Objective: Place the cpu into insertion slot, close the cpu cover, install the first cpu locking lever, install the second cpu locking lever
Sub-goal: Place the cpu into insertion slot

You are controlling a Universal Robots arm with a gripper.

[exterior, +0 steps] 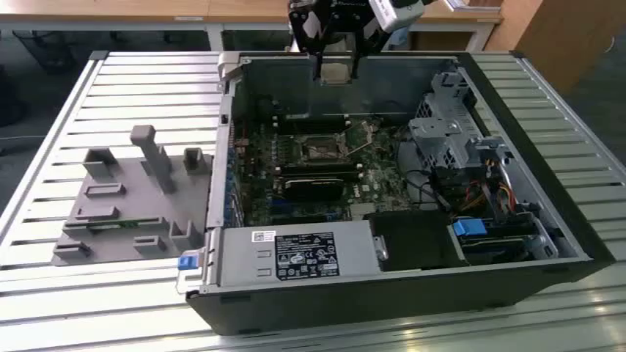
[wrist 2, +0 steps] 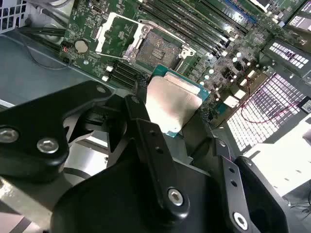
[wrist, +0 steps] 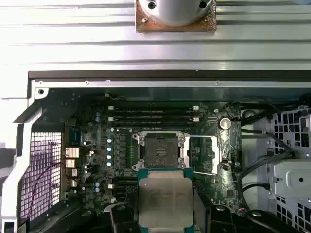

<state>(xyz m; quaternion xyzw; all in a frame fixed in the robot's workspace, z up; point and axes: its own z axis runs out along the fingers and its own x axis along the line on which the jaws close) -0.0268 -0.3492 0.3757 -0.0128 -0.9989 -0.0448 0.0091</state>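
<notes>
Open case (exterior: 391, 312) on slatted table (exterior: 69, 301). Grey fixture (exterior: 117, 213) beside it, exterior view's left. Inside: power supply (exterior: 293, 257), black card (exterior: 315, 183), drive cage (exterior: 445, 139), coloured cables (exterior: 489, 194).

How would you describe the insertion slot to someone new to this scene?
Inside the open computer case, find the green motherboard. Near its middle is the insertion slot, a dark square socket with the silvery cpu cover swung open beside it.
</notes>
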